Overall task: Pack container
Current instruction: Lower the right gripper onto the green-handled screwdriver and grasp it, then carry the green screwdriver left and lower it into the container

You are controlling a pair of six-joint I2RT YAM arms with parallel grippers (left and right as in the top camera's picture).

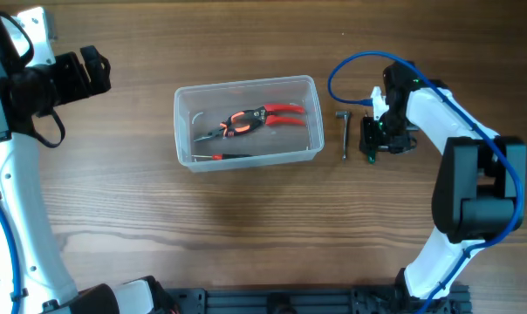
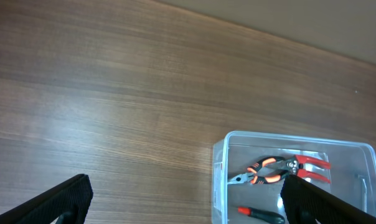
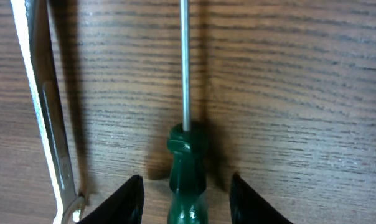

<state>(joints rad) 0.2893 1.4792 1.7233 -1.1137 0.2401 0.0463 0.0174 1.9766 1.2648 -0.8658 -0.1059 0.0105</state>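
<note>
Sitting near the middle of the wooden table (image 1: pixel 115 201), the clear container (image 1: pixel 246 85) is lying with its long side running left to right. It is holding a pair of red-and-orange-handled pliers (image 1: pixel 250 119) across its middle and a small dark tool with a red end (image 1: pixel 224 156) along the wall nearer the robot's base. The right gripper (image 3: pixel 187 199) is hovering low over the wood to the right of the container, apart from it. Its fingers (image 3: pixel 129 198) are spread and standing on either side of a green-handled screwdriver (image 3: pixel 187 165). A strip of bare wood is showing between each finger and the handle, so nothing is being pinched. The screwdriver's steel shaft is pointing straight away from the wrist camera. Just beside it, between it and the container, a slim metal tool (image 1: pixel 345 133) is lying flat on the table, roughly parallel to the shaft and not touching it. The left gripper (image 2: pixel 194 208) is hanging above the table to the far left of the container, its fingers spread wide with bare wood and part of the container in view between them.
</note>
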